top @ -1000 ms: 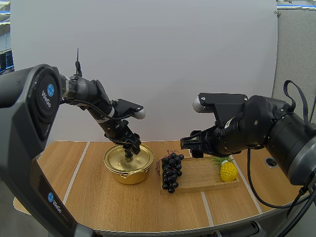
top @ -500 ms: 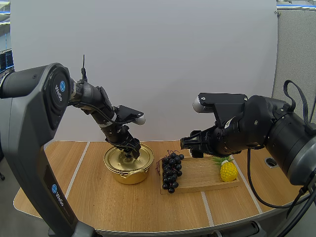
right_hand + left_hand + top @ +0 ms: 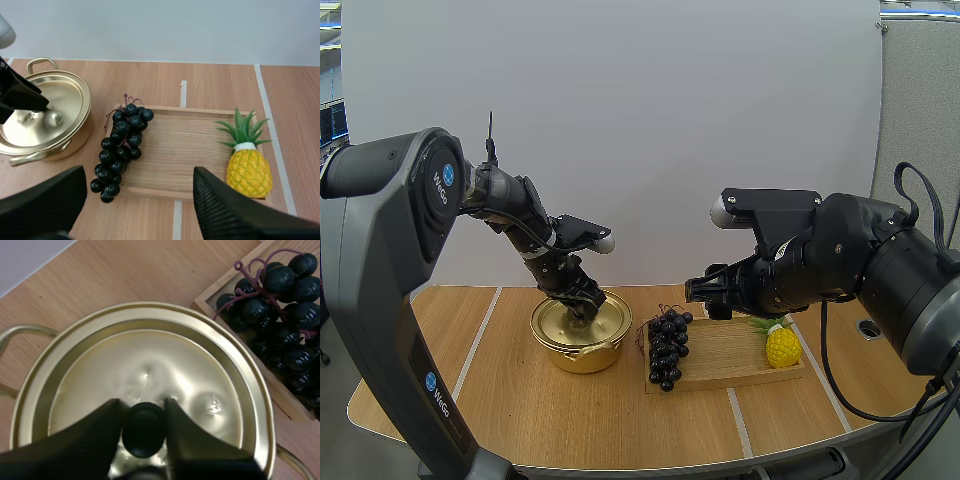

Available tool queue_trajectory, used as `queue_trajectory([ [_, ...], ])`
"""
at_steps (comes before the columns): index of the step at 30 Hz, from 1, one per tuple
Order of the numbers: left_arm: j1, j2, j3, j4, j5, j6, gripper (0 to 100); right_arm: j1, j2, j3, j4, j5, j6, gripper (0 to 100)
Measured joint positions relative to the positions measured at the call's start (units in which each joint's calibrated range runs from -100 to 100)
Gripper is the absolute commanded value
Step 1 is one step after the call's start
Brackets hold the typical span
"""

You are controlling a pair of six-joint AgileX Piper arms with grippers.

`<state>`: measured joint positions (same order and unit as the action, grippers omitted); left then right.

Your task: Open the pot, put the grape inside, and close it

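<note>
Left wrist view: my left gripper (image 3: 144,407) has both fingers (image 3: 85,440) pressed tight on the black knob (image 3: 143,432) of the gold lid (image 3: 165,365). The lid sits on the pot (image 3: 582,356). My right gripper (image 3: 136,175) hangs with its jaws wide apart. The grapes (image 3: 121,147) lie below, between those jaws, on the edge of the wooden tray (image 3: 175,150). A pineapple (image 3: 248,167) stands on the tray too.
</note>
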<state>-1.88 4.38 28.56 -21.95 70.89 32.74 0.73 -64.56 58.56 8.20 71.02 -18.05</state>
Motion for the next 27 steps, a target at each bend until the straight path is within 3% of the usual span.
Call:
queue_trajectory([
  [21,0.0,-9.6,-0.1,0.4,2.1,-0.3,0,0.0,0.0,0.0,0.0,0.0,0.0,100],
  [24,0.0,-21.6,-6.2,1.3,4.5,-3.1,0,0.0,0.0,0.0,0.0,0.0,0.0,100],
  [27,0.0,-26.2,-12.0,1.6,5.1,-4.7,0,0.0,0.0,0.0,1.3,0.0,0.0,100],
])
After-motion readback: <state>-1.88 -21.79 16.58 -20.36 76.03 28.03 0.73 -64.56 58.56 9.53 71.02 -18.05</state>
